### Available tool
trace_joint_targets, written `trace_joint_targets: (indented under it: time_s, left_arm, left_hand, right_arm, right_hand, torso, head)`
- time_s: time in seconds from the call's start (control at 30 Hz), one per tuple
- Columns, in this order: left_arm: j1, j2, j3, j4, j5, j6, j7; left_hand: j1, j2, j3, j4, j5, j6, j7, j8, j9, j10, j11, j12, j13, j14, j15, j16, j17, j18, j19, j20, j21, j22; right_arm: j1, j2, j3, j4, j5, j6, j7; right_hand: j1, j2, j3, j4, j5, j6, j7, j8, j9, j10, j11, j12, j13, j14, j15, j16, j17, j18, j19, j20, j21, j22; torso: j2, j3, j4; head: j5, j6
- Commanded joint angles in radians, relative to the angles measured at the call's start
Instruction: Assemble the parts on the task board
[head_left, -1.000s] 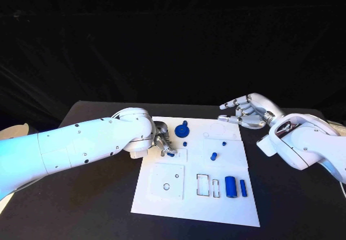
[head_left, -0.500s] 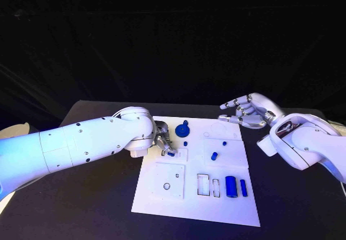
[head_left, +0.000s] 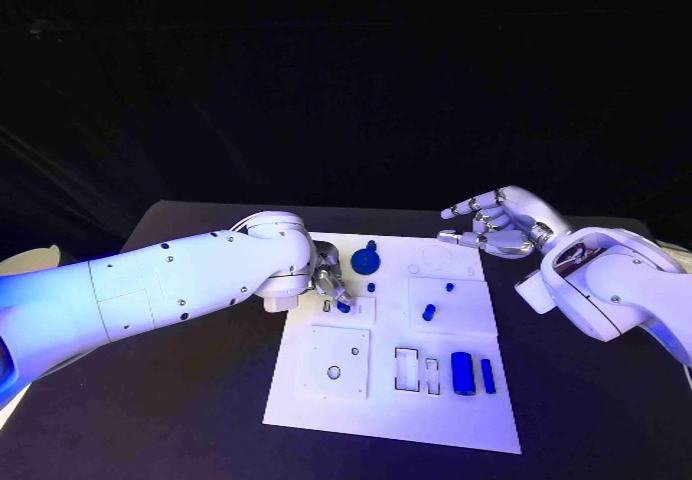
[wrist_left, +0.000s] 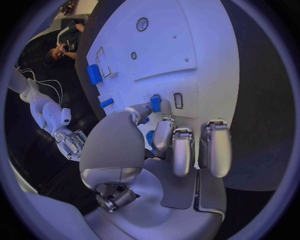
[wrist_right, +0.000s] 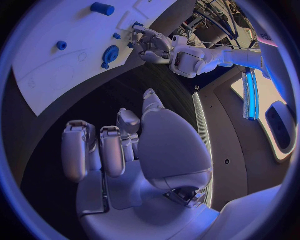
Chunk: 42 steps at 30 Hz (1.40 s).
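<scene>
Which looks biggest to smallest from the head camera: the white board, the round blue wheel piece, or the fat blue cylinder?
1. white board
2. fat blue cylinder
3. round blue wheel piece, though these two look nearly alike, and the wheel lies farther from the camera, so their order is unsure.

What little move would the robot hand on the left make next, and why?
Probably lower the small blue piece it pinches into the slot right under it on the white board and let go. The left robot hand hovers there with the piece at its fingertips, while the right robot hand waits open off the board.

Left hand (head_left: 326, 283) fingertips hold small blue part (wrist_left: 155, 103) pinched.
</scene>
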Motion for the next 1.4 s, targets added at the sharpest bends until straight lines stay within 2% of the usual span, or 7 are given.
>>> trace_joint_targets:
  time_s: [0.03,0.43,0.73,1.07,1.2,1.4]
  left_arm:
    - [-0.004,0.007,-0.005,-0.007,-0.002,0.043,-0.057]
    - [-0.004,0.016,-0.005,-0.019,-0.002,0.054,-0.057]
    - [-0.004,0.018,-0.005,-0.025,-0.002,0.067,-0.056]
    - [-0.004,0.019,-0.005,-0.032,-0.002,0.064,-0.056]
    - [-0.004,0.017,-0.005,-0.034,-0.002,0.058,-0.055]
    - [-0.004,0.013,-0.005,-0.035,-0.002,0.049,-0.054]
  left_hand:
    - [-0.012,0.003,-0.011,0.0,-0.001,0.026,-0.023,-0.006,-0.001,0.004,-0.003,0.005,0.003,0.102,-0.007,0.003,0.264,-0.015,0.069,-0.007,0.005,0.156]
    - [-0.056,0.022,-0.041,0.019,-0.001,0.038,-0.026,-0.009,0.001,0.013,-0.005,0.018,0.019,0.102,-0.009,0.003,0.264,-0.017,0.072,-0.009,0.009,0.163]
    - [-0.098,0.021,-0.08,0.038,-0.001,0.048,-0.027,-0.009,0.006,0.019,-0.006,0.027,0.03,0.102,-0.011,0.003,0.264,-0.019,0.076,-0.01,0.015,0.174]
    - [-0.145,0.02,-0.157,0.07,-0.004,0.056,-0.028,-0.003,0.016,0.025,-0.007,0.035,0.041,0.102,-0.011,0.003,0.264,-0.022,0.079,-0.011,0.02,0.184]
    - [-0.167,0.018,-0.209,0.088,-0.006,0.059,-0.028,-0.001,0.02,0.026,-0.007,0.038,0.044,0.102,-0.011,0.003,0.264,-0.022,0.08,-0.011,0.022,0.187]
    - [-0.171,0.026,-0.26,0.101,-0.005,0.059,-0.03,-0.001,0.024,0.027,-0.008,0.039,0.047,0.102,-0.012,0.003,0.264,-0.022,0.081,-0.012,0.023,0.189]
  right_arm:
    - [-0.001,0.0,0.0,0.004,-0.008,0.01,0.006]
    - [-0.001,-0.003,0.0,0.008,-0.008,0.01,0.007]
    - [-0.001,-0.005,0.0,0.01,-0.008,0.009,0.008]
    - [0.0,-0.006,0.0,0.011,-0.008,0.009,0.009]
    - [0.0,-0.007,0.0,0.011,-0.008,0.009,0.008]
    - [0.0,-0.007,0.0,0.01,-0.008,0.01,0.008]
  right_hand:
    - [-0.002,0.009,-0.006,0.003,0.006,0.009,0.0,0.002,0.0,-0.005,-0.002,-0.005,-0.001,0.076,-0.008,-0.005,0.148,0.009,-0.004,0.001,-0.005,-0.002]
    - [-0.003,0.009,-0.007,0.003,0.006,0.009,0.0,0.002,0.0,-0.007,-0.002,-0.008,-0.003,0.076,-0.008,-0.006,0.146,0.01,-0.006,0.001,-0.007,-0.005]
    - [-0.006,0.009,-0.01,0.004,0.008,0.009,0.0,0.001,0.0,-0.007,-0.002,-0.009,-0.005,0.076,-0.008,-0.007,0.146,0.01,-0.006,0.0,-0.007,-0.006]
    - [-0.016,0.007,-0.02,0.009,0.013,0.009,0.0,0.0,0.0,-0.007,-0.002,-0.01,-0.007,0.075,-0.008,-0.009,0.144,0.01,-0.006,0.0,-0.009,-0.008]
    - [-0.021,0.007,-0.025,0.011,0.014,0.009,0.0,-0.001,-0.001,-0.008,-0.002,-0.011,-0.009,0.075,-0.008,-0.01,0.142,0.011,-0.007,0.0,-0.011,-0.011]
    - [-0.022,0.007,-0.027,0.012,0.015,0.009,0.0,-0.001,-0.001,-0.008,-0.002,-0.013,-0.011,0.075,-0.008,-0.012,0.14,0.012,-0.009,0.0,-0.013,-0.014]
  torso:
    - [0.0,0.0003,0.0]
    - [0.0,-0.0005,0.0007]
    - [0.0,-0.0005,0.0005]
    - [0.0,-0.0006,0.0014]
    - [0.0,-0.0008,0.0009]
    - [0.0,-0.0013,0.001]
  head:
    - [0.0,-0.001]
    - [0.0,0.0]
    - [0.0,-0.001]
    - [-0.001,0.0]
    - [-0.001,0.0]
    - [-0.002,0.002]
